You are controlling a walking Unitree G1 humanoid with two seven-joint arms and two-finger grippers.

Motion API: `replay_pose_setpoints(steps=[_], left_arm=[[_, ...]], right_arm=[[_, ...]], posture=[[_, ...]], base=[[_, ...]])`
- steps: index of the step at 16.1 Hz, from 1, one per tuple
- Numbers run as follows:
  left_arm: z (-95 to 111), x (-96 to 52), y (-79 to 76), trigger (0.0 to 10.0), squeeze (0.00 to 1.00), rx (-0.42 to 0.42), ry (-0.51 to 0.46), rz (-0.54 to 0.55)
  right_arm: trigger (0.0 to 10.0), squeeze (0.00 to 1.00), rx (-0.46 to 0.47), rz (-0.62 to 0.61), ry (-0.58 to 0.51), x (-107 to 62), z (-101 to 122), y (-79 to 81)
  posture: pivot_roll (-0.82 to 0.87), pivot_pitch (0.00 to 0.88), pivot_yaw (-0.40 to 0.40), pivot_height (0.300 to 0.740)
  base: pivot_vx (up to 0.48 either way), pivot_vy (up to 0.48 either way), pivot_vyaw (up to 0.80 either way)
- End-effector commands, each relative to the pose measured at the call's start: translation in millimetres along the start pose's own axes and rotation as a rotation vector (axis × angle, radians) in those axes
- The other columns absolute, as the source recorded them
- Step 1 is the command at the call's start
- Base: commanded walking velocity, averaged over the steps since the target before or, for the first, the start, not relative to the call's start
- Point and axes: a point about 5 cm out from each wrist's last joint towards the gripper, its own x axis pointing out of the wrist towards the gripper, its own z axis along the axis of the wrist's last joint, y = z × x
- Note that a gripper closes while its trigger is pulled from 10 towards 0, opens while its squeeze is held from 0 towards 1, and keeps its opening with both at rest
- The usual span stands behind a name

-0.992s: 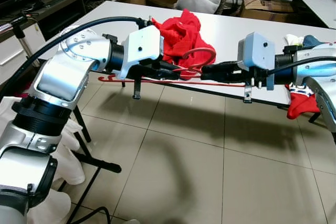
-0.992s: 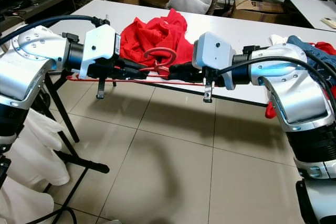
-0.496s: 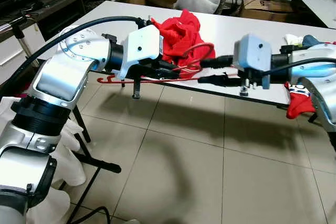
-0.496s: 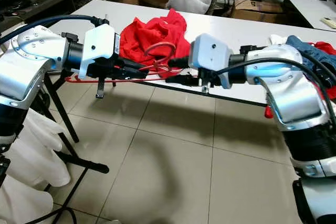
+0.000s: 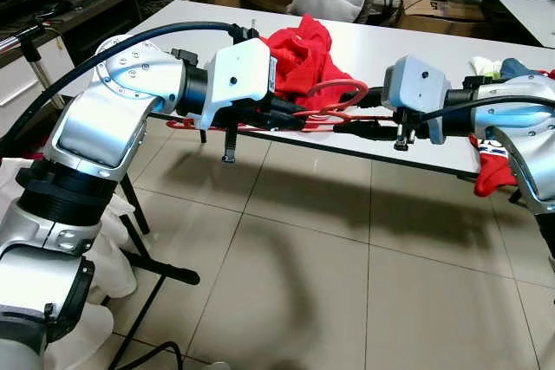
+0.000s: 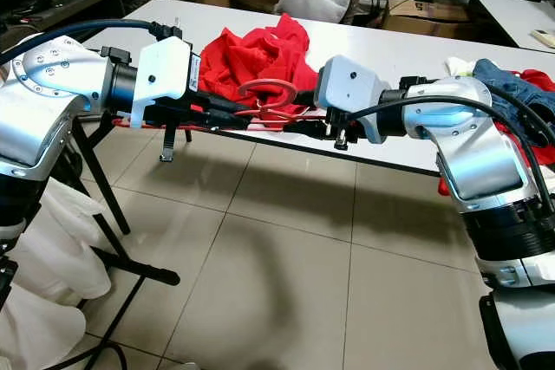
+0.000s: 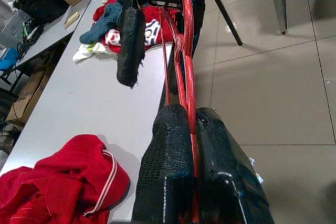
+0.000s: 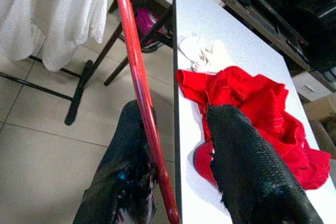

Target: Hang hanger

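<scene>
A: How far along is the hanging?

B: Judging by the pictures, early. The red hanger (image 5: 316, 114) is held level in the air along the near edge of the white worktop (image 5: 486, 58), between the two arms. It is not on any rail yet. The left gripper (image 7: 191, 129) has its jaws pressed together on the hanger's bar. The right gripper (image 8: 173, 145) has its jaws spread, the bar lying against one of them, so it looks to be guiding rather than pinching.

A: What remains, then?

B: The whole carry and hook-on, it seems. A dark stand (image 5: 143, 240) with white garments (image 8: 58, 9) sits at the robot's left, which may be the target.

A: Anything unclear?

B: The stand's top rail is cut off. The hook overlaps the red clothing (image 5: 299, 54) on the worktop, so whether it touches the cloth cannot be told.
</scene>
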Motion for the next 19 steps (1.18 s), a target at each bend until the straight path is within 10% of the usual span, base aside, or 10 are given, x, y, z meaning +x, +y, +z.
replay_pose_setpoints(steps=[1, 11, 14, 19], left_arm=[[13.8, -2.0, 4.1, 0.0, 0.00, 0.058, -0.036, 0.001], [4.9, -1.3, 8.5, 0.0, 0.00, 0.061, 0.020, 0.036], [3.4, -2.0, 6.3, 0.0, 0.00, 0.062, 0.027, 0.022], [2.6, -3.0, 6.5, 0.0, 0.00, 0.063, 0.033, 0.026]], right_arm=[[10.0, 0.00, 0.012, 0.018, -0.031, 1.7, 2.5, 2.3], [10.0, 0.00, 0.047, 0.076, -0.103, 3.5, 9.4, 10.5], [0.9, 0.00, 0.052, 0.057, -0.121, 4.1, 11.9, 6.6], [0.0, 0.00, 0.055, 0.058, -0.122, 4.3, 12.1, 5.8]], posture=[[-0.09, 0.000, -0.016, 0.740], [-0.09, 0.000, -0.012, 0.740], [-0.09, 0.000, -0.015, 0.740], [-0.09, 0.000, -0.018, 0.740]], base=[[0.000, 0.000, 0.00], [0.000, 0.000, 0.00], [0.000, 0.000, 0.00], [0.000, 0.000, 0.00]])
